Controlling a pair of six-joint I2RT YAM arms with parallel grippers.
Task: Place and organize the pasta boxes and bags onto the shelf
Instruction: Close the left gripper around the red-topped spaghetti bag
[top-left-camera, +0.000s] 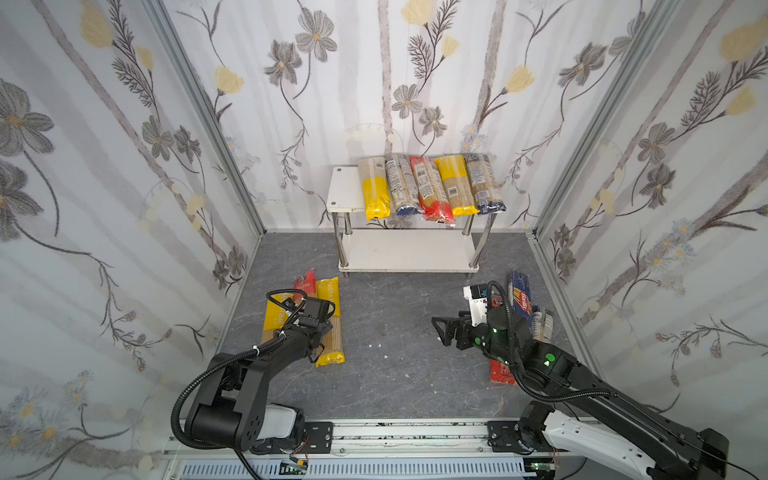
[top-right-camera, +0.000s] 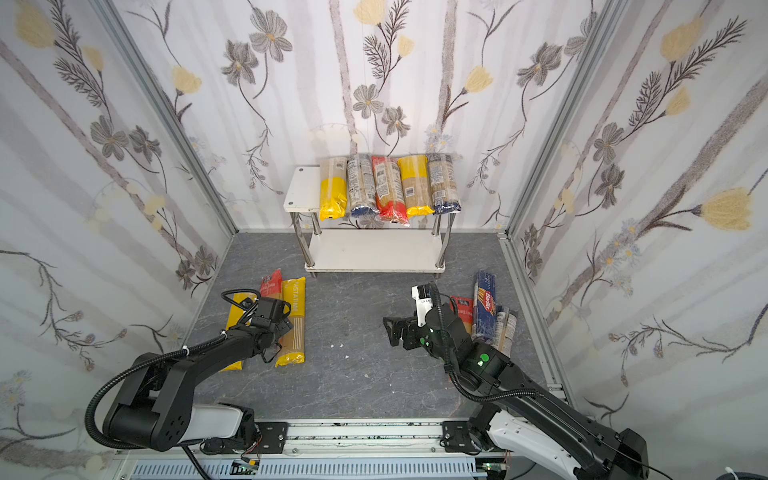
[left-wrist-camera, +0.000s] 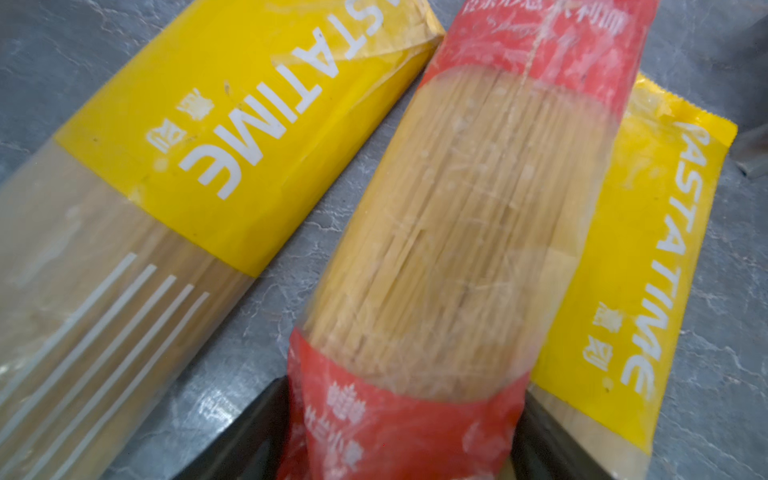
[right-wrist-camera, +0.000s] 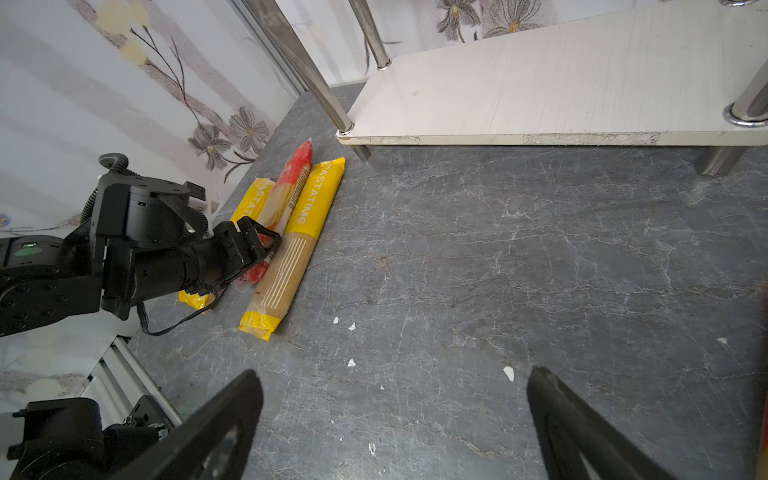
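Left gripper (right-wrist-camera: 262, 249) is down on the red bag (left-wrist-camera: 457, 228), fingers (left-wrist-camera: 257, 428) pressed to both of its long sides near one red end, jaws part closed around it. That red bag lies on top of and between two yellow bags (top-left-camera: 330, 316), all three lengthwise on the grey floor (top-left-camera: 395, 299) at left, well in front of the shelf (top-left-camera: 345, 189). One end of the red bag is tipped up a bit in the right wrist view. Left arm reaches forward from the front rail (top-left-camera: 415, 432), wrist angled down onto the pile.

Right gripper (top-left-camera: 440, 332) is wide open and empty, over bare floor near the middle, pointing toward the left side. Right arm stretches forward from the rail's right end, with its wrist bent inward. Under and behind it lie a dark blue box (top-left-camera: 523, 297), one clear printed bag and another red pack (top-left-camera: 500, 372), partly hidden by the arm.

Shelf stands at the back wall. Five bags lie side by side on its top board: yellow (top-left-camera: 375, 195), blue (top-left-camera: 401, 187), red (top-left-camera: 430, 189), yellow (top-left-camera: 456, 185), blue (top-left-camera: 484, 183). Left part of that board is bare.

White crumbs (top-left-camera: 386, 356) dot the floor between the arms.
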